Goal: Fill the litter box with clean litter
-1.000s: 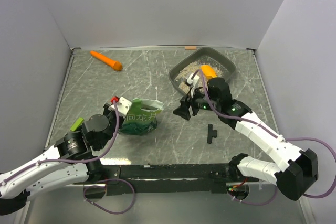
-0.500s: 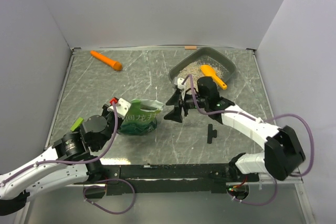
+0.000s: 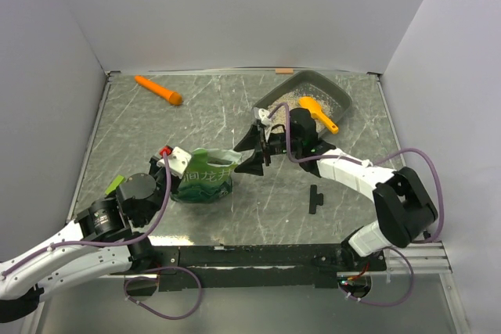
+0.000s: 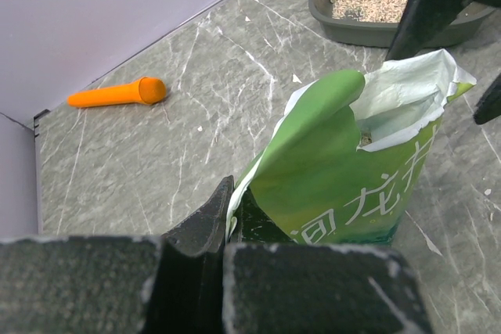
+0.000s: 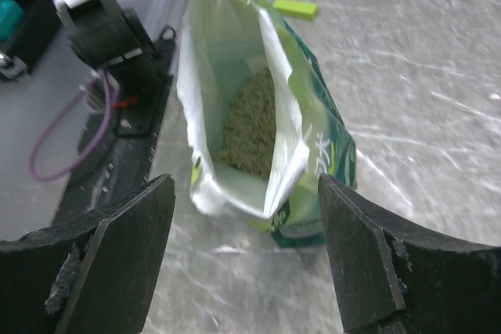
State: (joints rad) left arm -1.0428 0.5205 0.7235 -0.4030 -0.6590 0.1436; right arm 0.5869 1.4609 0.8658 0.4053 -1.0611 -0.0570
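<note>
Judging the green bag [image 3: 205,181] limp, bottom-heavy with clean litter [image 5: 249,127], we had left gripper [image 4: 229,213] clamping its rim, right gripper [image 5: 246,240] agape opposite.

The only readable marking is a row of large white Chinese characters across the front of the green bag [image 4: 344,170], left of the bench's centre. They look like 洞龙井, though the outer ones are partly hidden.

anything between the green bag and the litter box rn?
The right gripper, jaws open, pointed at the mouth of the green bag, with the litter box behind it. Clearest in the top view.
</note>
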